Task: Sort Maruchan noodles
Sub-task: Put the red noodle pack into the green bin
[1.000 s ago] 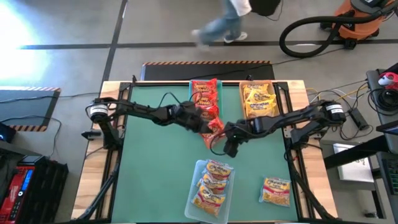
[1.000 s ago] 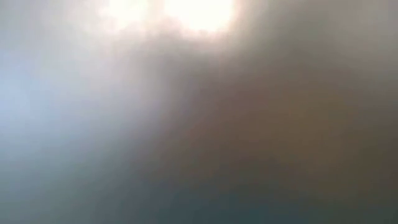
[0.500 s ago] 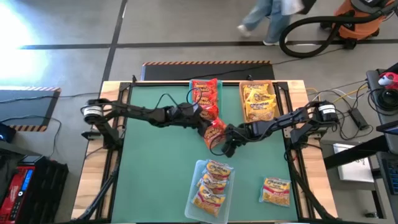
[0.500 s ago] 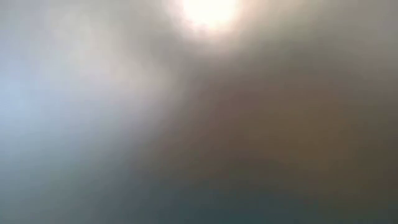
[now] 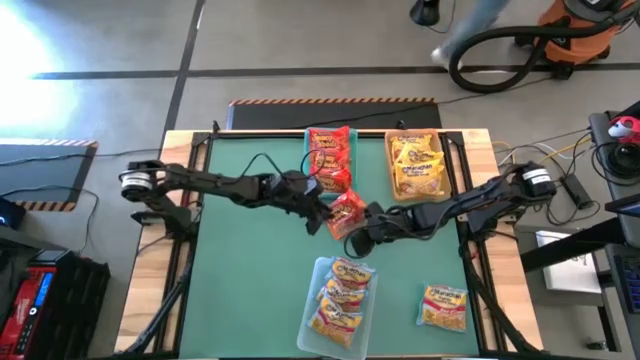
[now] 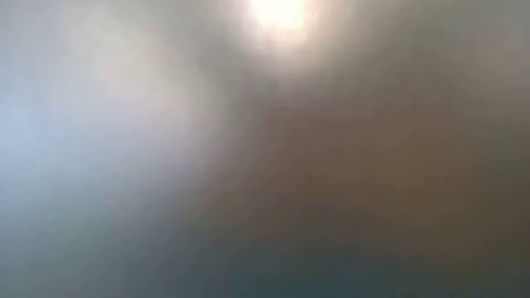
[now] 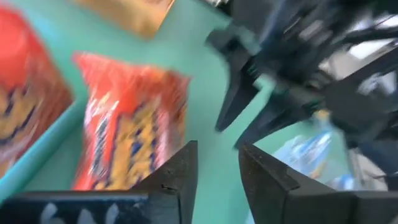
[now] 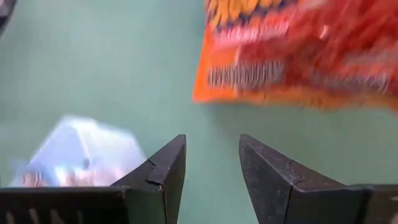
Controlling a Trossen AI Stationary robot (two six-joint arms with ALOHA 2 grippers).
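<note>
Red noodle packet (image 5: 347, 212) lying on green surface (image 5: 250, 270) between left claw (image 5: 318, 217) and right claw (image 5: 358, 240), both parted, grasping nothing.

Red packet (image 5: 347, 211) (yellow print), green table (image 5: 250, 270)

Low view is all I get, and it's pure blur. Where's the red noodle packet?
Observer: The red packet lies on the green mat, just outside the teal bin that holds the other red packets.
Operator: Either tool holding it?
Observer: No. The left tool is open with nothing between its fingers, and the packet sits beside it.
Operator: Right one?
Observer: The right tool is open and empty too. It is on the packet's other side, between it and the clear bin.
</note>
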